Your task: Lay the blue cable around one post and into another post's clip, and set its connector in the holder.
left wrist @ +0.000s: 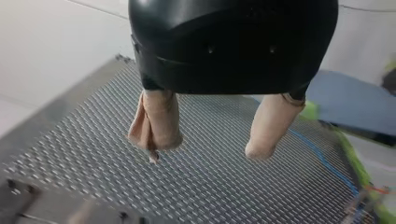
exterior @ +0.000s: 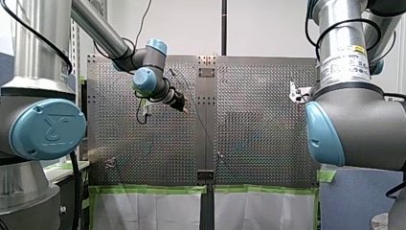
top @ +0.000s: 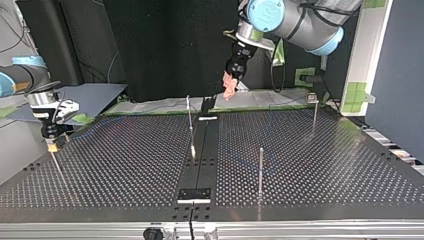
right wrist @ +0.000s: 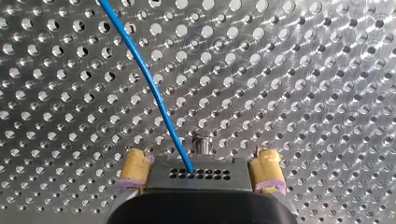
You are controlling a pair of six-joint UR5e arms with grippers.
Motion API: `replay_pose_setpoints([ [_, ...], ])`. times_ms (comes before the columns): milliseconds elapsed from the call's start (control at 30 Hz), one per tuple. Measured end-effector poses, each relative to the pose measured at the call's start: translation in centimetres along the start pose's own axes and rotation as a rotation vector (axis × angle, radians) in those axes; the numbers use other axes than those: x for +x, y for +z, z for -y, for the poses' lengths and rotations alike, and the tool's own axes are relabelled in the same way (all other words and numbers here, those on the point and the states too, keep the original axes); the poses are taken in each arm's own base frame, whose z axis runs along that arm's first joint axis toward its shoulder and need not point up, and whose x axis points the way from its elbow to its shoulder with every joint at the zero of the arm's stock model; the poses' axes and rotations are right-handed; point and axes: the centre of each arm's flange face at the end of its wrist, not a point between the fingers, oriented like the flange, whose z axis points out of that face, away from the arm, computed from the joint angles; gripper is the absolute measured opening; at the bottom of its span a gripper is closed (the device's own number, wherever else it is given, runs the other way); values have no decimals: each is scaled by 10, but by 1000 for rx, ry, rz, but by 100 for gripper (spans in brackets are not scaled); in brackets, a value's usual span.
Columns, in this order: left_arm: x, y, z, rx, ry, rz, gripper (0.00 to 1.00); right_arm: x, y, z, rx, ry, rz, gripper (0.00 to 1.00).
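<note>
In the right wrist view the blue cable (right wrist: pixel 149 79) runs across the perforated table (right wrist: pixel 303 70) into a dark connector block (right wrist: pixel 201 173) with rows of small holes. My right gripper (right wrist: pixel 200 170) is closed on the block, its yellow pads (right wrist: pixel 133 168) holding it; a metal post top (right wrist: pixel 203 142) shows just beyond. In the top view this gripper (top: pixel 51 145) stands over a thin post (top: pixel 56 164) at the left edge. My left gripper (left wrist: pixel 209 148) hangs open and empty, beige pads (left wrist: pixel 159 126) apart, high above the table's far edge (top: pixel 230 90). The cable (left wrist: pixel 322 156) lies beside it.
Three other thin posts stand on the table: one by the black centre strip (top: pixel 190 125), one nearer the camera (top: pixel 260 170), one at the back right with a clip on top (top: pixel 314 110). Green tape edges the far side (top: pixel 150 112).
</note>
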Motion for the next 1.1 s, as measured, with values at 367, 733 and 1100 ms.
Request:
replay_pose_setpoints([
  [367,70,1,-19,-69,53,-82,100,0,0,0,0,0,0,100],
  [733,107,-18,-30,-88,54,-89,100,0,0,1,0,-1,-1,100],
  [1100,110,-16,-29,-47,14,-36,100,0,0,1,0,-1,-2,100],
])
